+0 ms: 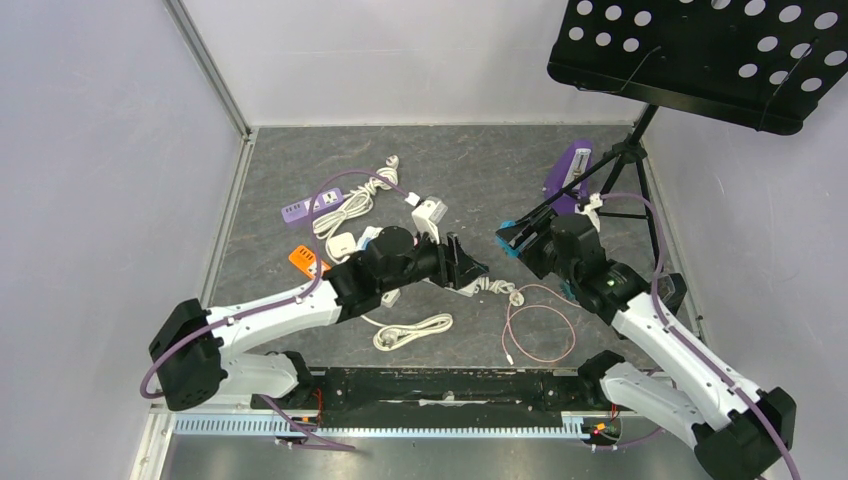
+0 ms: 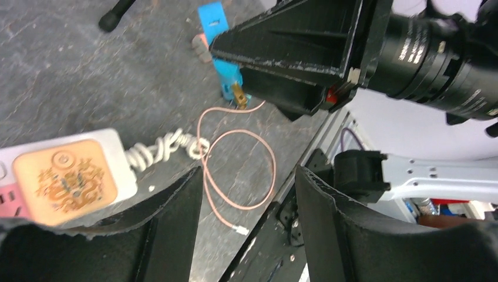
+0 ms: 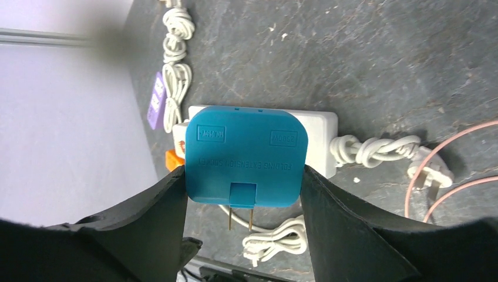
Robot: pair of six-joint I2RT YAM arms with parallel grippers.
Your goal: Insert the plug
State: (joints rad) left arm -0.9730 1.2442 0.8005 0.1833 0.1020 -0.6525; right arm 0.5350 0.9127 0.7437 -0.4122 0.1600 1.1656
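Grey, stone-patterned bench (image 1: 480, 170) carries a scatter of electrical bits. Seen from above, a small purple socket block (image 1: 294, 211) lies at nine o'clock, with a coiled white cable (image 1: 345, 205) just beside it toward three o'clock and an orange adapter (image 1: 303, 260) at its six o'clock. Near the middle, the left fingers (image 2: 170, 223) hang over the white power strip (image 2: 120, 158) with their tips spread and nothing between them: released. In the left wrist view the strip, topped by a peach patterned panel (image 2: 64, 176), sits at nine o'clock of the gap and is partly hidden behind one finger. Its knotted white cord (image 2: 170, 144) runs off toward three o'clock. A thin pink cable (image 1: 540, 325) lies looped on the bench at five o'clock of the strip. The blue plug (image 3: 246, 155) is just at three o'clock of the bench's middle, clamped by its two sides between the right fingers (image 3: 147, 229), apart from the strip and in no socket. Its two brass prongs (image 3: 239, 218) stick out bare at six o'clock in the right wrist view, with the strip showing behind it. Farther toward two o'clock a purple device (image 1: 567, 172) lies by the legs of a black perforated music stand (image 1: 700, 50).
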